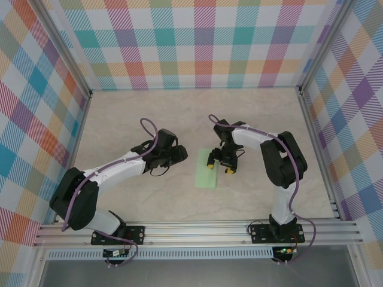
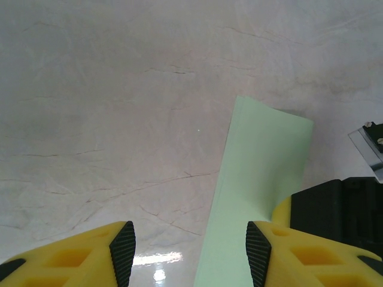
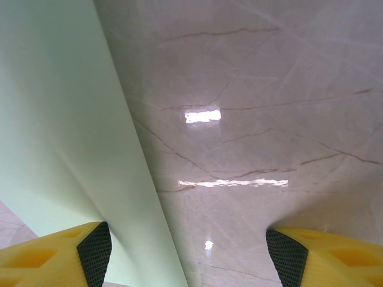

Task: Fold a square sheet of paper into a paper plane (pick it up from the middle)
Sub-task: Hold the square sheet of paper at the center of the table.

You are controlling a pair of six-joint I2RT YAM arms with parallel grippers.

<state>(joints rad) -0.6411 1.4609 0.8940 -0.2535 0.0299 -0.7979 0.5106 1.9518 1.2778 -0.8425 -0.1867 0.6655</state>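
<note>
The folded green paper [image 1: 207, 171] lies mid-table between both arms. The right gripper [image 3: 191, 257], over its right edge, and the left gripper [image 2: 190, 254] stand open, holding nothing. I'd press the crease slowly.

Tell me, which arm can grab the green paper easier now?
Probably right: the right gripper hangs open over the pale mint-green paper sheet, while the left gripper sits open beside its edge.

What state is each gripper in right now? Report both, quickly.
Left gripper: open, holding nothing.
Right gripper: open, holding nothing; the thin pale mint-green paper sheet lies beside one finger.
</note>
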